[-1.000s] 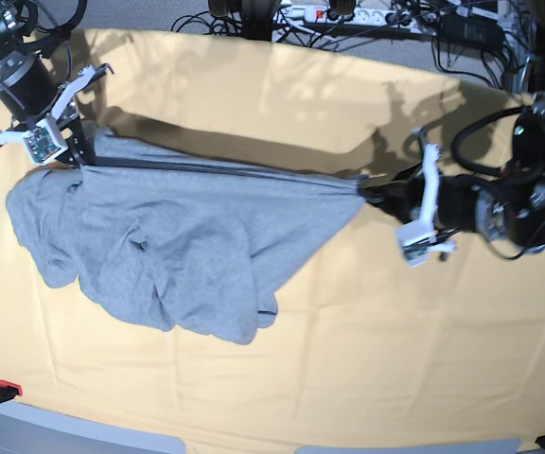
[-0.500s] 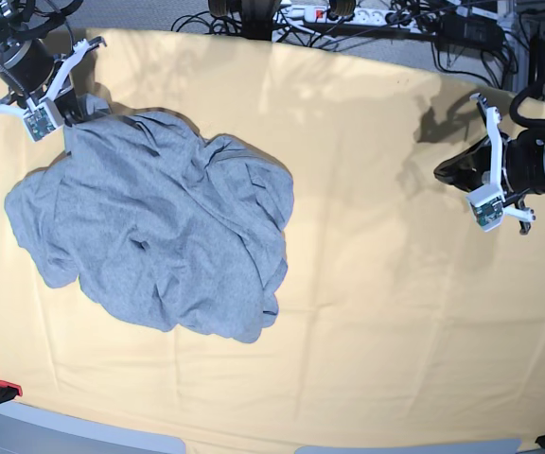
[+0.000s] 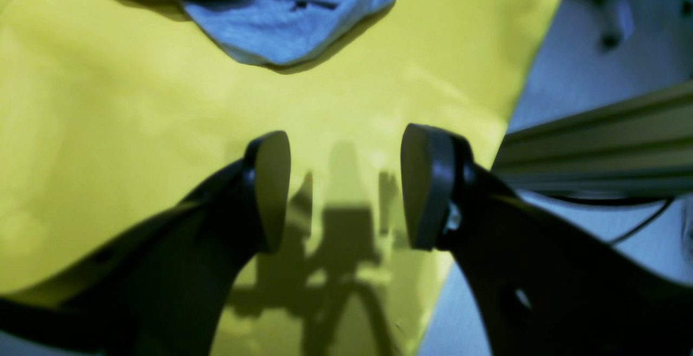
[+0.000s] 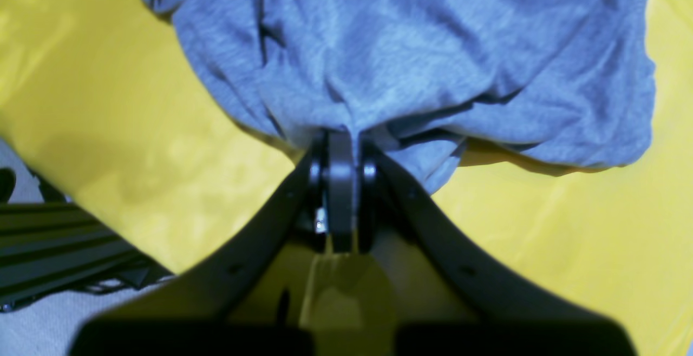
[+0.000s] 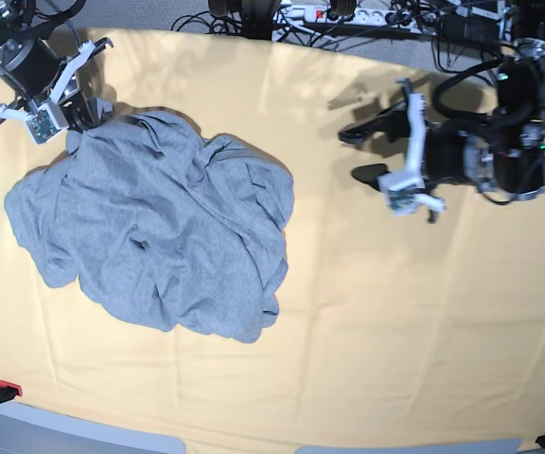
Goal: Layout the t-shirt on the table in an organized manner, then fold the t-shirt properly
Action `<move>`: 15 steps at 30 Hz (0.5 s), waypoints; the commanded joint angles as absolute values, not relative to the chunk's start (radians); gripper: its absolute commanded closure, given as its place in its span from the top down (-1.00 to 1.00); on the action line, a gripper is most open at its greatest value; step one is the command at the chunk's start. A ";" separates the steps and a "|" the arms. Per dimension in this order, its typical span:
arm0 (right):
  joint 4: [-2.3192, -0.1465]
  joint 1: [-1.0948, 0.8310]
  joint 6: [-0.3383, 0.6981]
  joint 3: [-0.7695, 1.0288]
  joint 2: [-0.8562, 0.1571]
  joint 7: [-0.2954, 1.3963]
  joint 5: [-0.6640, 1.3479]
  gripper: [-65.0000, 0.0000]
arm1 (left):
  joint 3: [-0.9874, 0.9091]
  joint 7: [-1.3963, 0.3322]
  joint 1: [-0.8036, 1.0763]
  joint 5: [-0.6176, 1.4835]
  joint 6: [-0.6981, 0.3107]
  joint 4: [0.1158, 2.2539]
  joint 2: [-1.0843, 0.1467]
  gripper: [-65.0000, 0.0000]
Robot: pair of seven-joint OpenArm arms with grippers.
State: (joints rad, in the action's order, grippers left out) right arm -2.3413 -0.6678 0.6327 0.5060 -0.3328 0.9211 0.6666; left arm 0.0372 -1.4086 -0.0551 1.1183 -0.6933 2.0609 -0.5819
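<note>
While t-shirt (image 5: 154, 236) lies crumpled on table (image 5: 424, 322), R gripper (image 4: 341, 145) pinches its edge; L gripper (image 3: 344, 183) open, empty.

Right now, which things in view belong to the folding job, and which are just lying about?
Job: crumpled heather-grey cotton t-shirt; table under pale yellow-orange cloth.

Lying about: white power strip and tangled black cables beyond the far edge.

Tangle of black cables (image 5: 254, 19) past the far edge, white power strip (image 5: 339, 13) among them, small red clamp (image 5: 6, 388) at the near-left corner
</note>
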 commanded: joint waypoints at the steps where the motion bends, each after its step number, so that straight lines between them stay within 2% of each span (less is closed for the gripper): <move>1: -2.356 -0.671 0.633 0.511 -0.344 0.902 0.680 -1.00 | 0.068 -1.360 -0.083 1.081 -0.698 2.073 -0.579 0.07; 6: -2.356 -0.671 0.633 0.511 -0.344 0.902 0.680 -1.00 | 0.247 -1.274 -0.148 0.852 -0.698 2.064 -0.496 0.07; 12: -2.356 -0.673 0.628 0.511 -0.344 0.902 0.676 -1.00 | 0.369 -1.230 -0.227 0.739 -0.698 1.927 -0.391 0.07; 15: -2.356 -0.673 0.628 0.511 -0.344 0.902 0.677 -1.00 | 0.393 -1.230 -0.276 0.746 -0.698 1.817 -0.331 0.07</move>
